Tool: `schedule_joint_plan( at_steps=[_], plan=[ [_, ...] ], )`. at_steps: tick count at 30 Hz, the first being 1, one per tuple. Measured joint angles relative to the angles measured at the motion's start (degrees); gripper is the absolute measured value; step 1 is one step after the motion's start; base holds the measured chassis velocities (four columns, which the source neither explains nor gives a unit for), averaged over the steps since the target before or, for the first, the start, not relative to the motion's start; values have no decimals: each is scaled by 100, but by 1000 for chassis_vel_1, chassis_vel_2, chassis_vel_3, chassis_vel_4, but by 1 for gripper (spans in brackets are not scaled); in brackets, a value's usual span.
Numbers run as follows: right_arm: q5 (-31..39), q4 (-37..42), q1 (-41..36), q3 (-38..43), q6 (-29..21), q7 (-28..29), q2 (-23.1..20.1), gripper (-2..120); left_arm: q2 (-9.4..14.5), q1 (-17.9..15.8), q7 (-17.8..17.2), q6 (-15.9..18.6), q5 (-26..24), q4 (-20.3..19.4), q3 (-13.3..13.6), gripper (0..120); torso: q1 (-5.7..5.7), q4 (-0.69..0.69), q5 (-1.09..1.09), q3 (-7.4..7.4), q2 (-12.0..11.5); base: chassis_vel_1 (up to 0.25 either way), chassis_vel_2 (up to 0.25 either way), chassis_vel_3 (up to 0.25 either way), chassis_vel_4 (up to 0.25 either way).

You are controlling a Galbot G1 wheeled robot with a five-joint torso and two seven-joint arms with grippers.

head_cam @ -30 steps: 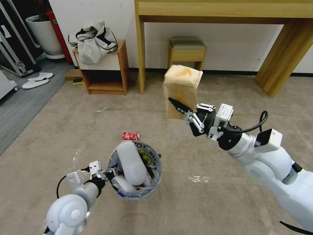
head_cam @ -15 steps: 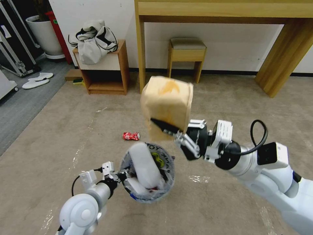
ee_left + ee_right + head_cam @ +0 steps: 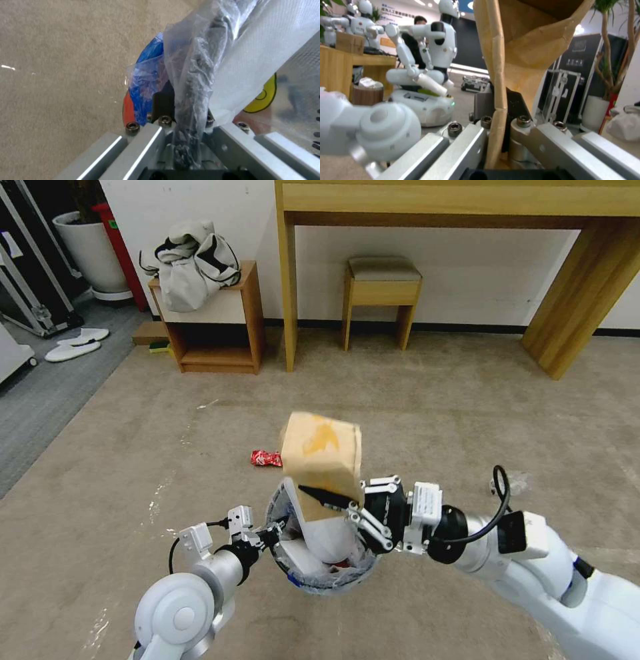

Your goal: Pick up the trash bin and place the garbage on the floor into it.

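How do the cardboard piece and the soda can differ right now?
The brown cardboard scrap is pinched in the right gripper, above the trash bin; the red soda can lies loose on the carpet. The scrap looks far larger than the crumpled can. Neither is inside the bin.

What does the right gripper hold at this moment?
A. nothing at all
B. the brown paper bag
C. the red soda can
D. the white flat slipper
B: the right gripper is shut on the edge of the brown paper bag, held above the small round trash bin, while the red soda can lies on the beige carpet.
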Motion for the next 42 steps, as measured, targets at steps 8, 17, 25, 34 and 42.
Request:
schedule_joint_plan(
  at_steps=[8,17,25,34,42],
  plan=[
    [-159,-269,-121,12,79,-144,39,0,31,-50,-12,1,-109,-31,-103,0,0,0,-1,0,0,0,0,0,0],
    [-282,-421,-208,47,142,-201,75,25,26,-20,-15,0,-124,-60,-160,0,0,0,-1,0,0,0,0,0,0],
    [-310,-451,-244,74,150,-220,64,51,27,-23,-12,-1,-140,-60,-189,0,0,0,-1,0,0,0,0,0,0],
    [-428,-483,-328,44,140,-256,128,88,-27,-35,4,-9,-143,29,-172,0,0,0,-1,0,-1,0,0,0,0],
    [-458,-487,-383,59,155,-278,140,100,-25,-57,20,-11,-141,64,-191,0,0,0,-1,0,-1,0,0,0,0]
  ],
)
